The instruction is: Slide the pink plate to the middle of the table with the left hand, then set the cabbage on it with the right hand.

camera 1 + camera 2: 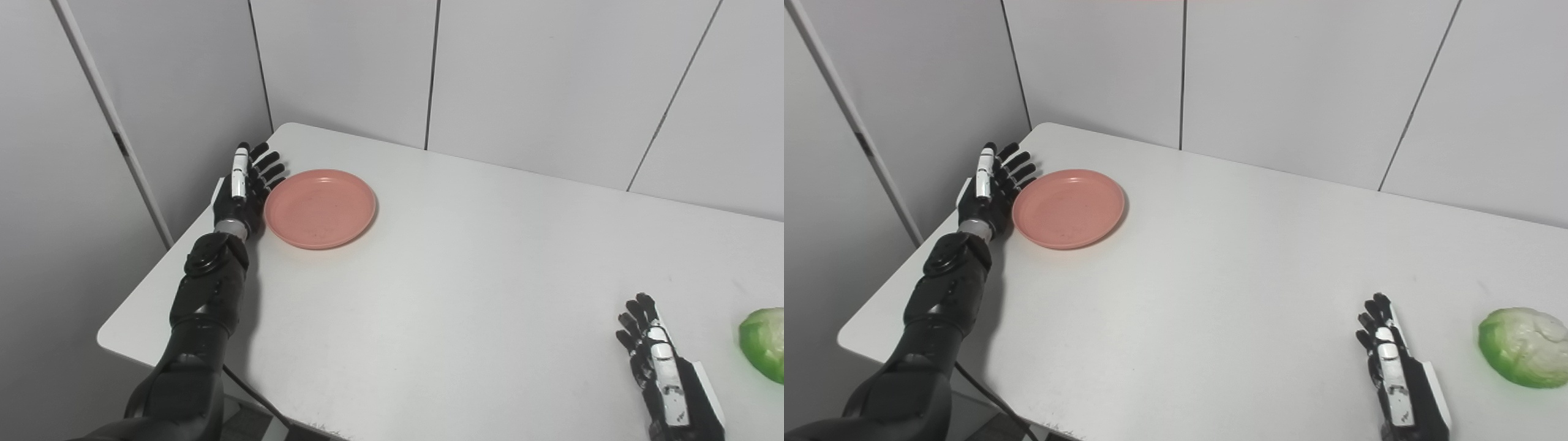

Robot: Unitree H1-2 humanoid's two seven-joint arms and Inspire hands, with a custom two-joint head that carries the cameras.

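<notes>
— White panelled walls close off the back and left of a white table (1213, 257). Where is the pink plate (1068, 208)?

— Far left of the table, near the back corner. The left hand (989, 187) stands on edge just beside the plate's left rim, fingers (1020, 160) straight and spread, holding nothing. Whether the palm touches the rim I cannot tell.

— And the cabbage (1524, 346)?

— Near the right edge, towards the front. The right hand (1390, 361) rests on the table to its left, clearly apart from it, fingers stretched forward and a little apart, gripping nothing.

— Count them.

— 1 plate, 1 cabbage, 2 hands.

— Room to move?

— The left hand sits close to the table's left edge. From the plate's right rim, bare tabletop runs all the way across the middle to the right hand.
</notes>
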